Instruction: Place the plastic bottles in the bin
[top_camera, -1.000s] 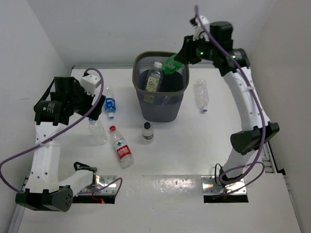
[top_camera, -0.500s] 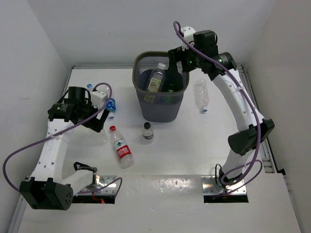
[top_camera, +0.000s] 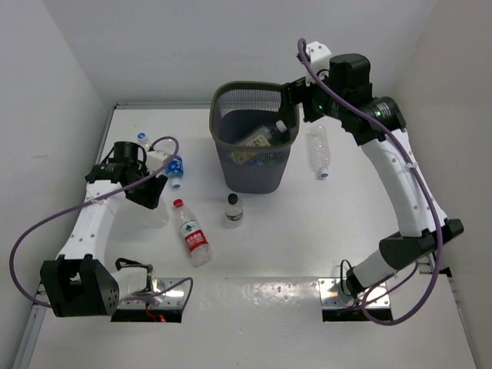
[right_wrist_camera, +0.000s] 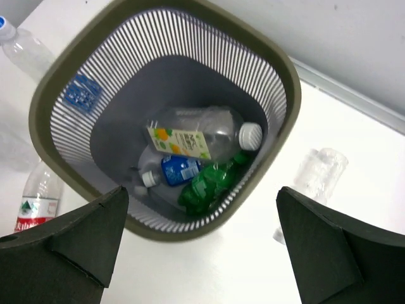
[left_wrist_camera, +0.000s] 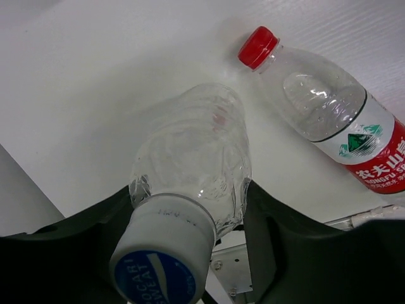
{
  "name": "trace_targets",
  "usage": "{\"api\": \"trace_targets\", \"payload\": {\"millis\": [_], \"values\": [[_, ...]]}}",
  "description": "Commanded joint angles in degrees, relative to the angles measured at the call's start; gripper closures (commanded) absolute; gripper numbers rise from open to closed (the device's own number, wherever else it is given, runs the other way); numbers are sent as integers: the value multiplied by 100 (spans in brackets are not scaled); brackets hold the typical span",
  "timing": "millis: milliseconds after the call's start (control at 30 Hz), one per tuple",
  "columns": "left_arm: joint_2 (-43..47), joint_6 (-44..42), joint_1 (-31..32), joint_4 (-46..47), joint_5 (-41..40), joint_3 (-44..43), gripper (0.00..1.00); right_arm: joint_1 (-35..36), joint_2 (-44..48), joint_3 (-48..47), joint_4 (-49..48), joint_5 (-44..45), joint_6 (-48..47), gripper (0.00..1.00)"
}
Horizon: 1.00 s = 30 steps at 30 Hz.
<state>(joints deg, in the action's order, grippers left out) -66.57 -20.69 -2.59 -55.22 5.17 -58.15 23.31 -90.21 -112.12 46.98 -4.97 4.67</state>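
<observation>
Toward the far left corner of the surface lies a blue-capped bottle. From overhead your left arm hides most of it.

Just nearer, along the left edge, your left gripper is low, with its jaws closed on the clear bottle. The jaws press it from both sides just below its pale cap. The body of that bottle stands upright on the surface.

Just beside it, toward the far edge, lies a blue-labelled bottle. The red-capped bottle lies on its side near the clear one, toward the near edge, with its red-and-white label showing. It is apart from the jaws.

Further right, a small black-capped bottle stands upright just in front of the bin.

The bin stands at the middle of the far edge. At its bottom you can see a bottle with a yellow-green label, a blue-label bottle and a green bottle, all lying down and touching one another.

Your right gripper hangs above the bin's far right rim. Its jaws are spread wide and hold nothing.

To the right of the bin, a crushed clear bottle lies on the surface, apart from the bin's wall.
</observation>
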Motion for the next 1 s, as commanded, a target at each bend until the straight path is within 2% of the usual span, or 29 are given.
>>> {"api": "trace_targets", "payload": {"millis": [0,100,133,200,233,267,300,333,367,400,433,467,567,767,967], "values": [[12,-146,-154,74,370,-546,64,-203,381,434,153,49,-36,3],[-119,-234,-259,-505,554,-2142,74,-756,775,1093,259,58,262,3],[-285,-234,-260,-759,651,-3557,76,-1167,769,1191,337,49,402,3],[-1022,-76,-260,-1568,958,-5294,77,-1433,961,1532,522,23,474,3],[-1304,-6,-260,-1797,1047,-7078,77,-1800,997,1639,557,-12,596,3],[-1724,73,-260,-1938,1117,-7783,77,-1917,1006,1727,584,-56,614,3],[-1728,135,-260,-1809,1370,-8182,77,-1996,1110,2015,575,-196,675,3],[-1667,248,-190,-1529,1555,-8081,77,-2223,1146,2131,567,-241,667,3],[-1284,563,-189,-691,1679,-7724,77,-2243,1233,2376,453,-267,658,3],[-1071,749,-189,-213,1994,-6876,77,-2295,1330,2483,374,-241,597,3],[-921,907,-128,192,2197,-6554,77,-2296,1375,2736,321,-232,579,3],[-850,1222,-128,779,2617,-6342,77,-2313,1453,2948,129,-145,501,3],[-1147,1672,135,1293,3050,-6287,77,-2296,1446,3275,-66,-56,351,3],[-2394,2007,1031,1347,2956,-7069,77,-2305,1033,3565,-470,58,237,3],[-2932,1727,1892,1278,1840,-6930,77,-2305,374,3574,-1024,277,61,4]]}}
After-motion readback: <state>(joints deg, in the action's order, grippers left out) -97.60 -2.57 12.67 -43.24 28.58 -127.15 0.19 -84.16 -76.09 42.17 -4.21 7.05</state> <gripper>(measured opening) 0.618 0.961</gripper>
